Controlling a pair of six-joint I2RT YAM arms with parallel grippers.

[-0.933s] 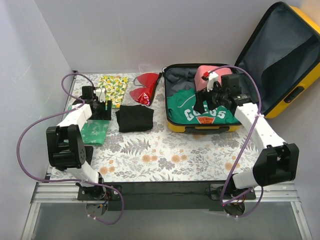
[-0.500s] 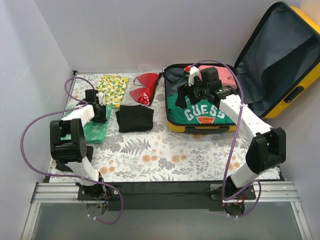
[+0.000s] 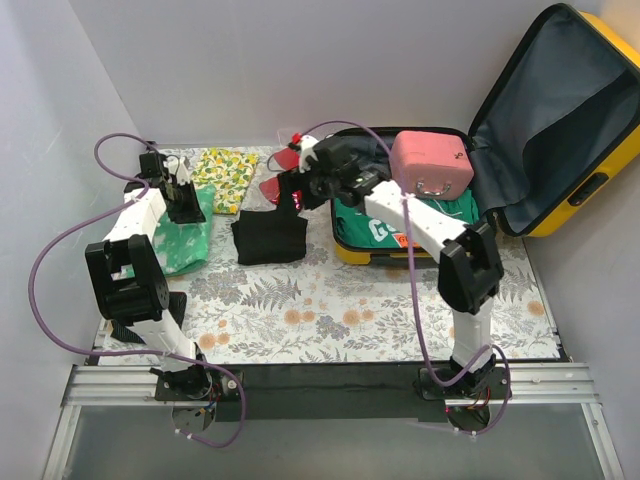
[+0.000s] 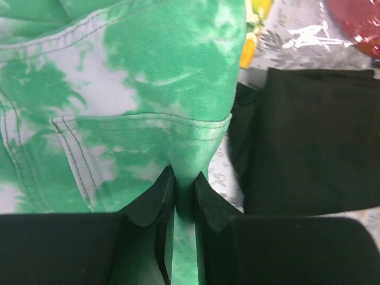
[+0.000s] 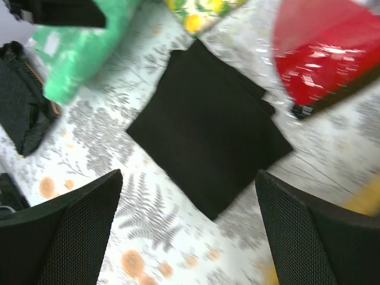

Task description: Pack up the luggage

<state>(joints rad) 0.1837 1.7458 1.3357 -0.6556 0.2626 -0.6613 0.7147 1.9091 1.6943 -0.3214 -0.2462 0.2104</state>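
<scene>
Floral-covered table enclosed by white walls, seen from above. The luggage lies open at the far right of the table, its lid leaning back against the right wall. It holds a green shirt and a pink case resting near its far edge. At far left, the left gripper is clenched on a fold of a green garment. Just right of this lies a folded black cloth. The right gripper hovers above the cloth, jaws spread wide and holding nothing.
</scene>
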